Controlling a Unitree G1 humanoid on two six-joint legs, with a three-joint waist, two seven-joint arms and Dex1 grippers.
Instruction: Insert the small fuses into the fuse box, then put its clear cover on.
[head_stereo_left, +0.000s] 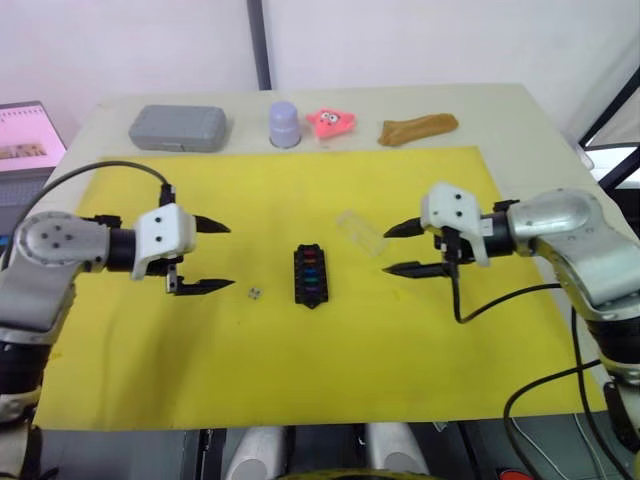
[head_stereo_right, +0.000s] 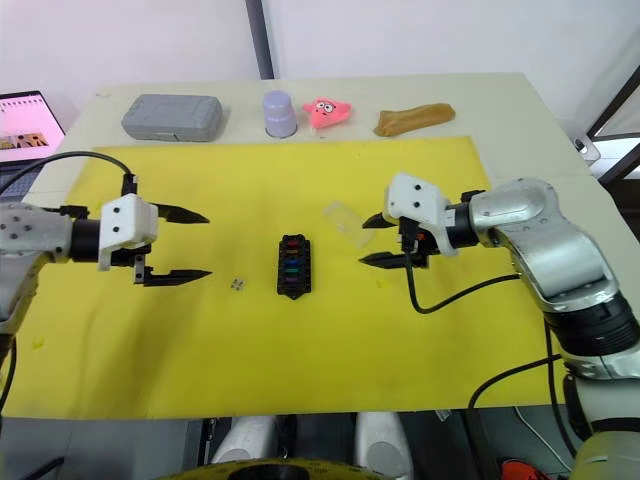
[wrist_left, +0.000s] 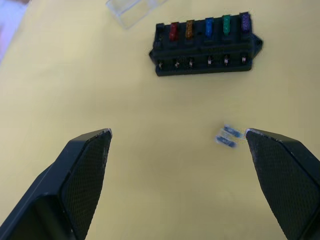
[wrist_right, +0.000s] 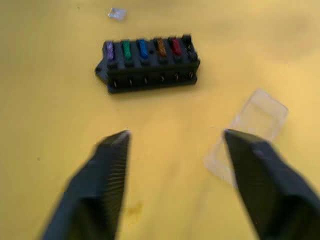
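Left eye view shows the fuse box (head_stereo_left: 309, 273) lying near the middle of the yellow mat (head_stereo_left: 300, 380), between the two grippers and touching neither. Five small fuses sit in one row of its slots; the left wrist view shows them as red (wrist_left: 173, 31), orange (wrist_left: 190, 28), blue (wrist_left: 208, 26), green (wrist_left: 226, 24) and purple (wrist_left: 245, 22). The pale grey fuse (head_stereo_left: 256, 292) lies loose on the mat, between the box and the left gripper (head_stereo_left: 214, 256), just beside the lower fingertip of that gripper. The left gripper's fingers are spread wide with nothing between them. The clear cover (head_stereo_left: 360, 231) rests on the mat beyond the box and towards the robot's right, near the right gripper (head_stereo_left: 398, 249), whose fingers are also apart and empty. Along the far edge of the table (head_stereo_left: 500, 105), off the mat, stand a grey case (head_stereo_left: 178, 127), a lilac cup (head_stereo_left: 284, 124), a pink toy (head_stereo_left: 332, 122) and a brown piece (head_stereo_left: 417, 127).
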